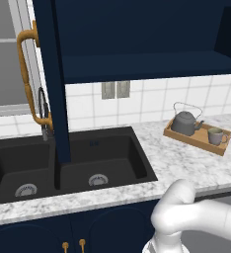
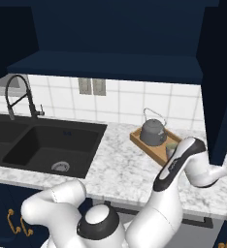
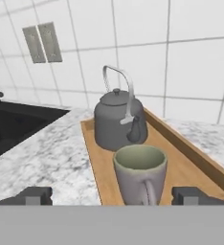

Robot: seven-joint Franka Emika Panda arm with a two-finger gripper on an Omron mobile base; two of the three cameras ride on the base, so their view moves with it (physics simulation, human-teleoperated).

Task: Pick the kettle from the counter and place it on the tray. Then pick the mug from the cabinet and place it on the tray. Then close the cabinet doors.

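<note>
The gripper (image 3: 112, 196) is spread wide, holding nothing. Between its tips stands the mug (image 3: 140, 174) on the tray (image 3: 188, 165), the kettle (image 3: 117, 121) just beyond. The tray lies on the marble counter (image 3: 47, 158), white tiled wall behind, black sink (image 1: 73, 163) off left. Overhead, the cabinet (image 1: 147, 49) has a door (image 1: 51, 74) open.

**Tray crowded, marble around it free**

The mug (image 3: 140, 174) stands on the tray (image 3: 190, 167) just ahead of the gripper (image 3: 113, 196), between its wide-spread fingertips, and the kettle (image 3: 116, 122) blocks the way just behind. Bare table (image 3: 47, 153) lies open toward the sink (image 1: 73, 163). One open cabinet door (image 1: 56, 74) hangs over the sink, another (image 2: 222, 82) hangs beside the tray.
</note>
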